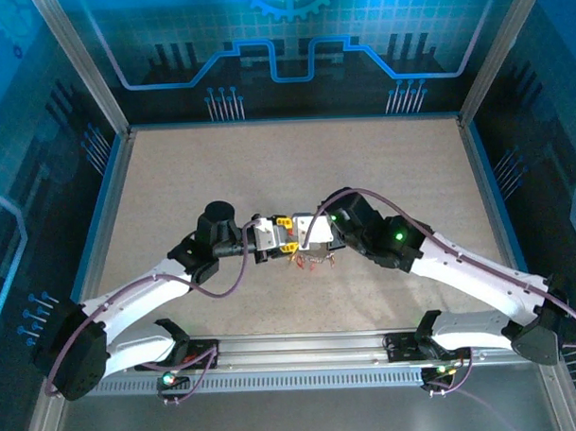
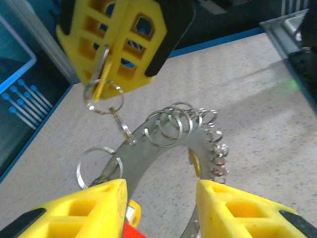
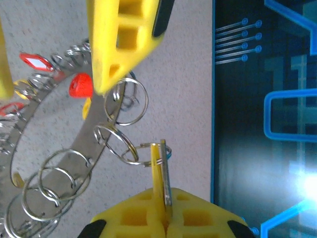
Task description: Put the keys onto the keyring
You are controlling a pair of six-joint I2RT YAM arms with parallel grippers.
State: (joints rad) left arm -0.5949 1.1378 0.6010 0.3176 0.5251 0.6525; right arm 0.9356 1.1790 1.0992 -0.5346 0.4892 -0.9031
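grey keyring (image 2: 148,156) carrying red-headed keys (image 3: 80,85), loose in opening left end effector (image 2: 161,187), right end effector (image 3: 166,202) pinching a yellow key (image 3: 157,168)

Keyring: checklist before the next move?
1. Right fingers shut on the yellow key: ok.
2. Split rings link that key to the keyring: ok.
3. Left fingers gripping the keyring: they are opening around it, not ok.
4. Clearance for the next move: a left fingertip crowds a split ring in the right wrist view, not ok.
5. Red keys hang from the keyring: ok.
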